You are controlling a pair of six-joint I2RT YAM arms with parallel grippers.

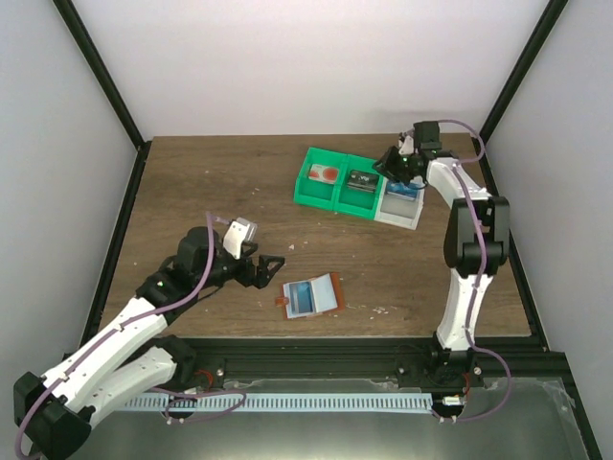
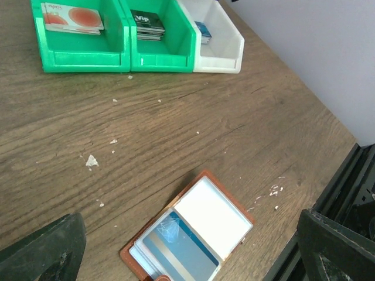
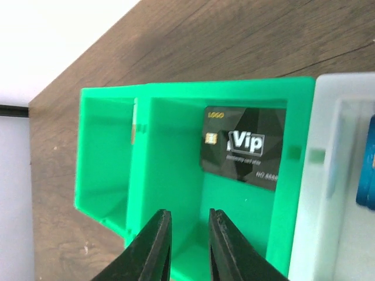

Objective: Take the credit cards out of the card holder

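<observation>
The card holder (image 1: pixel 311 295) lies open on the table, brown leather with pale inner pockets. A blue credit card (image 2: pixel 176 249) sits in its near pocket; the far pocket (image 2: pixel 210 215) shows only white. My left gripper (image 1: pixel 271 270) hovers just left of the holder, wide open, and in the left wrist view its fingers (image 2: pixel 41 252) flank the holder. My right gripper (image 3: pixel 190 219) hangs over the middle green bin (image 3: pixel 176 175), its jaws a little apart with nothing between them. A black Vip card (image 3: pixel 246 143) lies in that bin.
Three bins stand in a row at the back right. The left green bin (image 1: pixel 324 177) holds a white card with a red mark (image 2: pixel 73 17). The white bin (image 1: pixel 400 199) holds blue cards (image 2: pixel 203 30). Pale crumbs dot the wood. A black frame rail (image 1: pixel 383 347) runs along the near edge.
</observation>
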